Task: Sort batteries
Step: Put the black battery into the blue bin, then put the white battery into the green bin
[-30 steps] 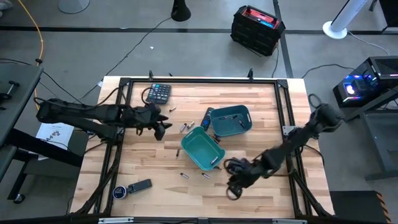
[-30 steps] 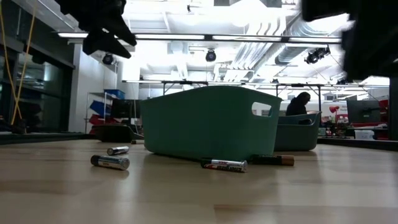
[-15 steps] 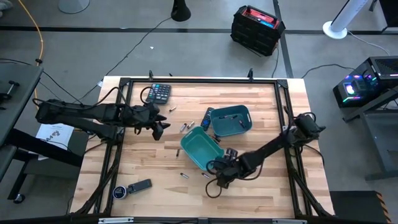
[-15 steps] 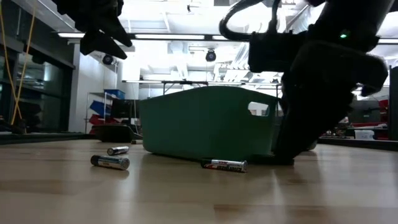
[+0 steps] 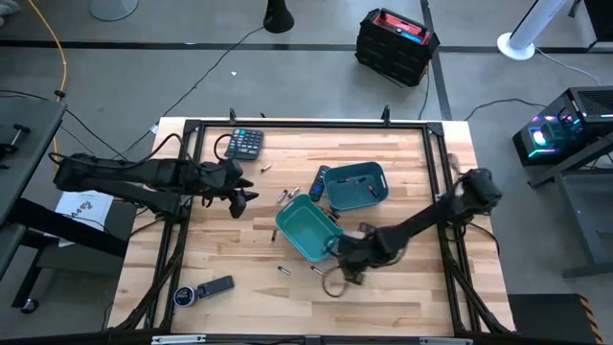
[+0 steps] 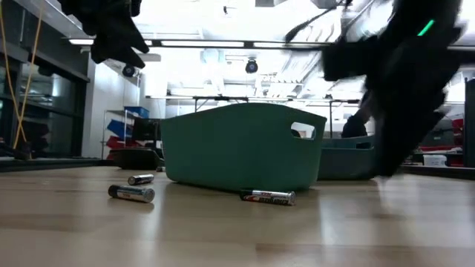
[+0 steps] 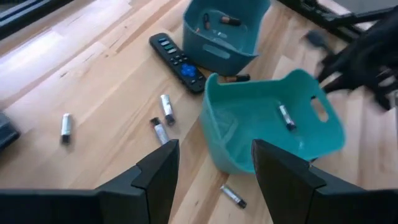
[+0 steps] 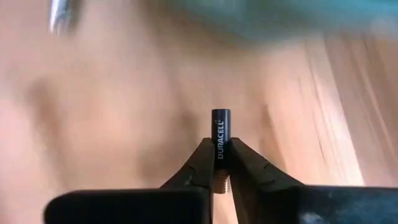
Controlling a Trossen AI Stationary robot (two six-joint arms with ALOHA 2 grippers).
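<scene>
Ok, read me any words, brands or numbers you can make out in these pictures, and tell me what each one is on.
"DURACELL": on the dark battery pinched upright in the right gripper.
Red-and-white label on the battery lying in front of the near teal bin: too blurred to read.
Calculator keys and remote control buttons: too small to read.
</scene>
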